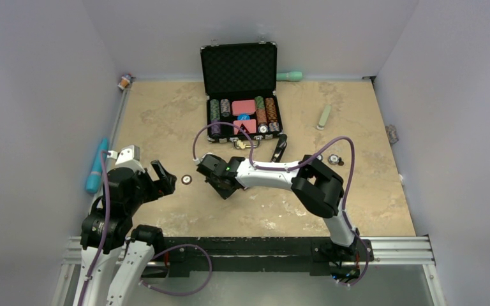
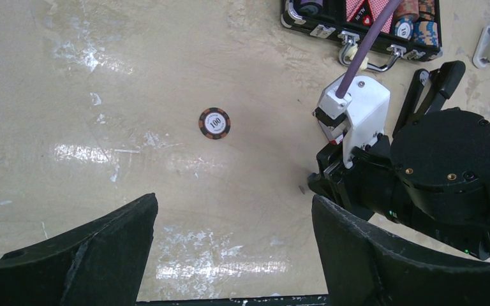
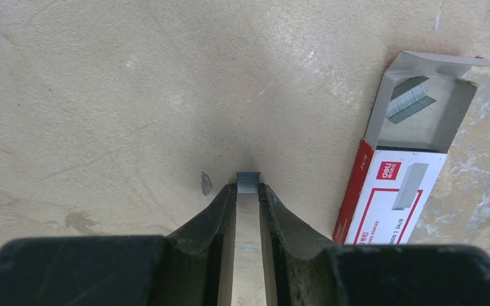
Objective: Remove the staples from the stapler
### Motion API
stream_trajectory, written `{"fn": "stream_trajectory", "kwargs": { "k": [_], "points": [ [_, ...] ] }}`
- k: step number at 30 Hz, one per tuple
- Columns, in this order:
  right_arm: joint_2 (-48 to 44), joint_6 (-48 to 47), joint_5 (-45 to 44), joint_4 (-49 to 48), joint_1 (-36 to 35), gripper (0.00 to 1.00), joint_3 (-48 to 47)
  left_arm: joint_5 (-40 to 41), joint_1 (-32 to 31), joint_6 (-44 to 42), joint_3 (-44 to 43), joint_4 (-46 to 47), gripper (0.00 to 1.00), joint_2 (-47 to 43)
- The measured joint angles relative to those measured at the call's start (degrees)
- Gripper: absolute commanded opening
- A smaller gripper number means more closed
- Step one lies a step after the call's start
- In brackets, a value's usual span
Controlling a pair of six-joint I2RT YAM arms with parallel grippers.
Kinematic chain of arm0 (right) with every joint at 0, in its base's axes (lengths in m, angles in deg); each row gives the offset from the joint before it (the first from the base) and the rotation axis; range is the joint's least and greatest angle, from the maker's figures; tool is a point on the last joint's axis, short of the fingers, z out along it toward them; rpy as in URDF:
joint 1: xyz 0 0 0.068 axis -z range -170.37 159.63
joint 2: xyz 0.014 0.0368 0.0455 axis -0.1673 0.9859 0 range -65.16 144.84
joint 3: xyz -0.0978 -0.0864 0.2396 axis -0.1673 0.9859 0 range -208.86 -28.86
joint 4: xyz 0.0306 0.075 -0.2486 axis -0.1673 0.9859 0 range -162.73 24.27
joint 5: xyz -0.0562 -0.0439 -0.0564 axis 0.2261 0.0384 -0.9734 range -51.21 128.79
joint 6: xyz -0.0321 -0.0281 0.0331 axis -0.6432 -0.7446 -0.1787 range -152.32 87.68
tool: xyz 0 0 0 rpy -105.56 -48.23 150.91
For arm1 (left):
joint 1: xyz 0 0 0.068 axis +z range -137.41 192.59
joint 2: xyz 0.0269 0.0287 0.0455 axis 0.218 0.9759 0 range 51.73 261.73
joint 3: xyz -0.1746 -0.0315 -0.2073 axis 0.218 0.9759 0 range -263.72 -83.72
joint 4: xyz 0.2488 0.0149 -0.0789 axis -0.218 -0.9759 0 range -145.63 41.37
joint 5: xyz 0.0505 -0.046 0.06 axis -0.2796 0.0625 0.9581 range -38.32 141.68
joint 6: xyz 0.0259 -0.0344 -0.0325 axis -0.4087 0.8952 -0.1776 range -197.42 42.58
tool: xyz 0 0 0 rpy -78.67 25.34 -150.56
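My right gripper [image 3: 249,189] is shut on the staples [image 3: 249,180], a tiny silvery-grey strip pinched between its fingertips, low over the table. In the top view this gripper [image 1: 220,183] is at the table's middle. The stapler [image 1: 279,148] is slim and black, and lies just in front of the case, to the right of my right gripper; it also shows in the left wrist view [image 2: 437,86]. My left gripper [image 1: 163,178] is open and empty at the left; its fingers [image 2: 102,248] stand wide apart above bare table.
An open red-and-white staple box [image 3: 392,191] lies right of my right fingertips. A poker chip [image 1: 187,180] lies between the grippers. An open black case [image 1: 274,124] of chips stands at the back. A pale bar [image 1: 323,116] lies at the back right.
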Motion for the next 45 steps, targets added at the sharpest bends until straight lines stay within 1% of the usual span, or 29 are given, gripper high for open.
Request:
{"fn": "stream_trajectory", "kwargs": {
  "k": [9, 18, 23, 36, 45],
  "points": [
    [-1.1, 0.0, -1.3, 3.8, 0.0, 0.19, -0.7, 0.2, 0.0, 0.0, 0.0, -0.2, 0.94, 0.0],
    [-5.2, 0.0, -3.1, 7.1, 0.3, 0.19, -7.9, 0.2, 0.0, 0.0, 0.0, -0.3, 0.93, 0.0],
    [-5.8, -0.3, -3.4, 7.3, 1.9, 0.19, -9.7, 0.2, 0.0, 0.0, 0.0, -0.3, 0.93, 0.0],
    [-3.4, -0.9, -2.8, 8.2, 9.6, 0.18, -9.7, 0.2, 0.0, 0.0, 0.0, -0.3, 0.93, 0.1],
    [1.0, -1.2, -2.0, 8.2, 10.2, 0.19, -10.0, 0.2, 0.0, 0.0, 0.0, -0.3, 0.93, 0.3]
  ]
}}
